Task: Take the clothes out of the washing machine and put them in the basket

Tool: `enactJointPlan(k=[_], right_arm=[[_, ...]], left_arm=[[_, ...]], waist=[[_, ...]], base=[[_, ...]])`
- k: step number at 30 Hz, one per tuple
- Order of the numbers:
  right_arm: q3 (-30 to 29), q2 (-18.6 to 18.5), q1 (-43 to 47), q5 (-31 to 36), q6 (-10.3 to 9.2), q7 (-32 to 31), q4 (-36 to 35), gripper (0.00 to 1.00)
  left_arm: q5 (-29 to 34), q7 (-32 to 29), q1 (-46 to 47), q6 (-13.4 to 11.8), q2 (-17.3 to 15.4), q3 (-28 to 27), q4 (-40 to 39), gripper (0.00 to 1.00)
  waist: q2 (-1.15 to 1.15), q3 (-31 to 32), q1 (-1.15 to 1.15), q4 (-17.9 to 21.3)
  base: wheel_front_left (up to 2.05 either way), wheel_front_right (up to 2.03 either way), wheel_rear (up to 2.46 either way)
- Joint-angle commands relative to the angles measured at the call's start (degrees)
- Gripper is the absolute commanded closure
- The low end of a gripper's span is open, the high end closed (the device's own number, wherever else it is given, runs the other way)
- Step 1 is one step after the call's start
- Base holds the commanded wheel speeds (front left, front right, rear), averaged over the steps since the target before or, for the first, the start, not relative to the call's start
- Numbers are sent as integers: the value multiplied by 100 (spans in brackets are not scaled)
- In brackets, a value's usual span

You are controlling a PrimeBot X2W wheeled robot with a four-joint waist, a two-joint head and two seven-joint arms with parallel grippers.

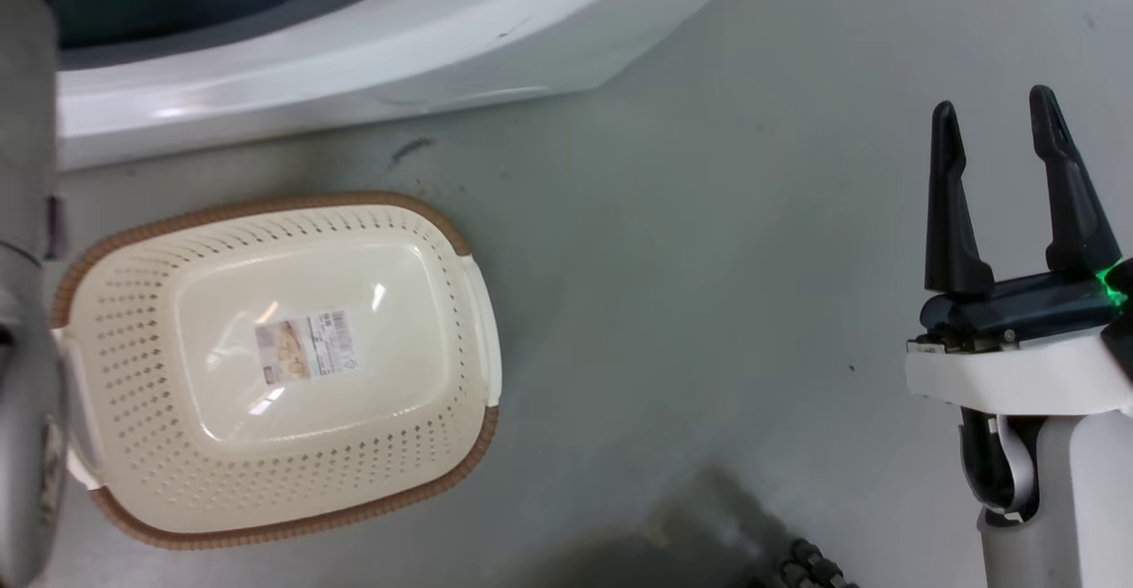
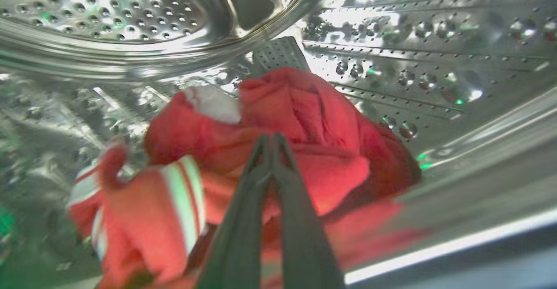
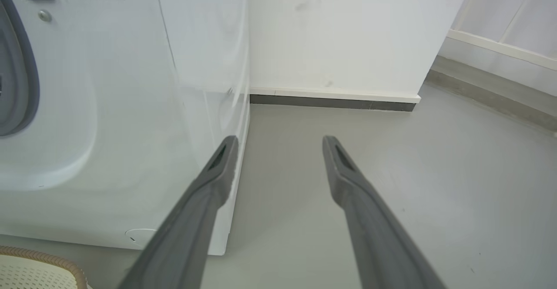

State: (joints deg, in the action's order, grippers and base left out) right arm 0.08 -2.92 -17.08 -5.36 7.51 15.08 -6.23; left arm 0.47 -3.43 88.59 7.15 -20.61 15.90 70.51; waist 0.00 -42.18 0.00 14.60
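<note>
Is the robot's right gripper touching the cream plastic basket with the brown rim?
Apart. The head view shows bare grey floor between the right gripper and the cream plastic basket.

the basket point(image 1: 425, 446) has its left side hidden behind a grey arm point(image 1: 22, 305), and its label point(image 1: 305, 344) is too small to read. the clothes point(image 2: 304, 115) blur low down, partly behind the left gripper point(image 2: 272, 140), fingers closed.

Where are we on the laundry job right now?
Done: nothing yet; the basket holds no clothing. In hand: left claw shut, apparently pinching the red clothes inside the washing machine drum. Left: lift out, drop in basket. Right claw open, idle.
</note>
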Motion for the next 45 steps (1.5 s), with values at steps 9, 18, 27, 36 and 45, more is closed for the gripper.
enactJointPlan(k=[9,18,27,36,45], right_arm=[[-19,6,467,340,-4,14,166,0],[9,5,1000,595,-4,14,306,0],[-9,5,1383,712,-4,14,400,0],[36,6,1743,753,-4,14,508,0],[103,6,1988,730,-4,14,568,0]], left_arm=[[-466,1310,-1284,25,485,58,-59,100],[-986,1838,-2434,28,793,232,-674,100],[-1199,1866,-3636,28,684,303,-2242,100],[-1293,1614,-4757,-93,399,314,-4134,100],[-1445,818,-5679,-320,60,255,-6338,100]], waist=[[0,1309,0,-567],[0,2198,0,-922],[0,2847,0,-1179],[0,3438,0,-1360],[0,3795,0,-1428]], base=[[0,0,0],[0,0,0],[0,0,0],[0,0,0],[0,0,0]])
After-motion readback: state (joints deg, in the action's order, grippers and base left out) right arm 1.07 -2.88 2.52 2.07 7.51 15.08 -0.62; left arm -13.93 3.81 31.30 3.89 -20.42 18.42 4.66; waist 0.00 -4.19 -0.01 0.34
